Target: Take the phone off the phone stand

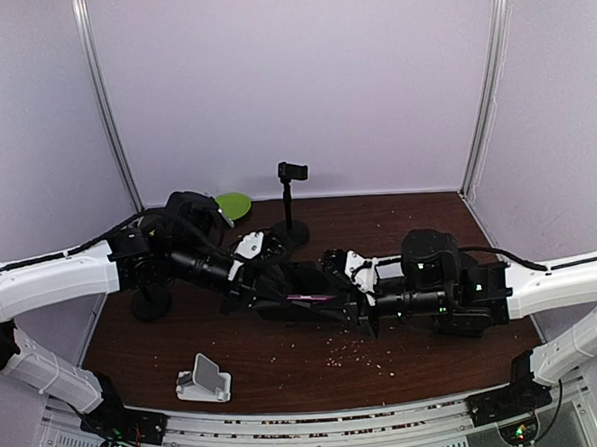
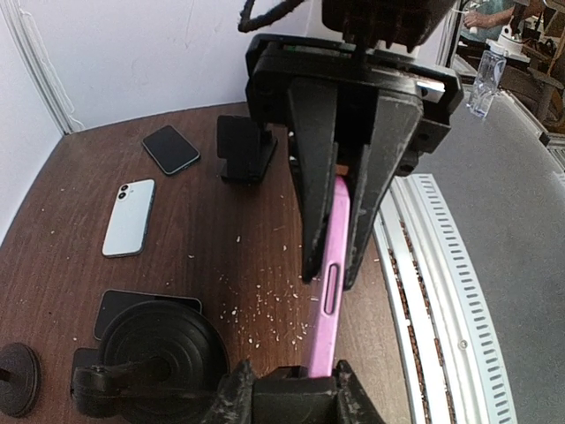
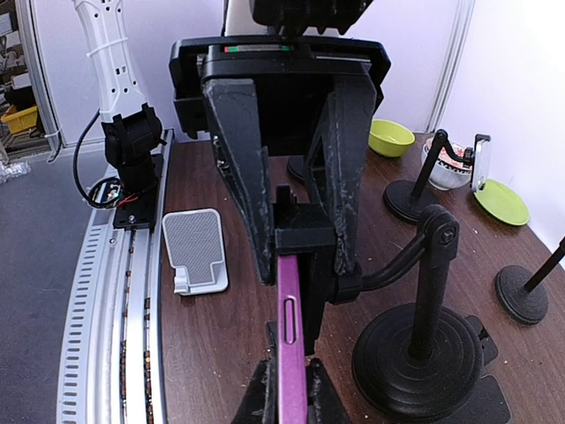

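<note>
Right claw point(image 3: 290, 402) was clamped tight on the phone point(image 3: 291, 331), pinching its two flat faces near one end. Opposite it, the left claw point(image 2: 287, 393) gripped the black clamp point(image 3: 305, 234) of the phone stand point(image 3: 415, 353), and the phone's far end sat in that clamp. We saw the phone lying level above the table point(image 1: 435, 346), thin edge up. Its long axis ran straight from one claw to the other, left to right across the table's middle. Only that pink edge with its side button showed. The screen and back were turned away from us, and both ends were buried under fingers. From above we made out just a pink sliver. Both arms reached low and inward, forearms nearly level, claws facing each other nose to nose.
</note>
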Robot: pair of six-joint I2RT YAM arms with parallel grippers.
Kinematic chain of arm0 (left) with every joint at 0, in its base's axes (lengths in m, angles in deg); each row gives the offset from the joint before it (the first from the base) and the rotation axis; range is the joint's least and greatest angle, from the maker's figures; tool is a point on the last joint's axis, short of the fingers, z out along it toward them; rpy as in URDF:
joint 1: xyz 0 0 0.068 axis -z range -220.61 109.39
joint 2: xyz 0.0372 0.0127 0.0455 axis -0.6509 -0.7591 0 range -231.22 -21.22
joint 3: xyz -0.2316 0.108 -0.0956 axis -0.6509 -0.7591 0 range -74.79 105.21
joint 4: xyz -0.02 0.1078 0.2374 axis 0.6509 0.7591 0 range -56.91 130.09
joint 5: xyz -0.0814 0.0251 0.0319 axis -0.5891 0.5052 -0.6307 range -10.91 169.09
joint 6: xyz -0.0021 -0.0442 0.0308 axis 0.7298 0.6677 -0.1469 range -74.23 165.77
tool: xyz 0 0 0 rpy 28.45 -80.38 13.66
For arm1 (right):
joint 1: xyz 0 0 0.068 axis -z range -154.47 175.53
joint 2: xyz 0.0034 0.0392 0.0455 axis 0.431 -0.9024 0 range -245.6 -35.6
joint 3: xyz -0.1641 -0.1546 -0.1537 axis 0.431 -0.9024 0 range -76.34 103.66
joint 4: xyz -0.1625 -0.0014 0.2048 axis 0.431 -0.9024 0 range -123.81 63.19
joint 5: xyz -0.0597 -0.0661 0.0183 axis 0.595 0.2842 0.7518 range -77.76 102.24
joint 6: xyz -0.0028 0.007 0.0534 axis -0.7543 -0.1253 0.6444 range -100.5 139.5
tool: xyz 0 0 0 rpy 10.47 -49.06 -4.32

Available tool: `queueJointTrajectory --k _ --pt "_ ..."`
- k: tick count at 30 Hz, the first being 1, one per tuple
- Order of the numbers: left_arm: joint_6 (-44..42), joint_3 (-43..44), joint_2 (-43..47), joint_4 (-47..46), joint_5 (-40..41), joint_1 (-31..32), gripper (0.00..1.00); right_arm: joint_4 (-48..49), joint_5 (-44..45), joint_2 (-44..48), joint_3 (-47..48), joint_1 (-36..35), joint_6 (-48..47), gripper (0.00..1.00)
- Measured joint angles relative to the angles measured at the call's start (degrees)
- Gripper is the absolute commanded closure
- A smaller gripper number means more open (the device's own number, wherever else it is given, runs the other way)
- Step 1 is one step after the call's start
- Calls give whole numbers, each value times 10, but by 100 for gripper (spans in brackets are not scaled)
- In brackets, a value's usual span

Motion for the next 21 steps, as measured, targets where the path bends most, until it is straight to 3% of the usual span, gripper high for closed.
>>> queueJointTrajectory --k 21 --pt "0 9 -10 -41 3 18 100 -4 -21 58 -30 19 -22 100"
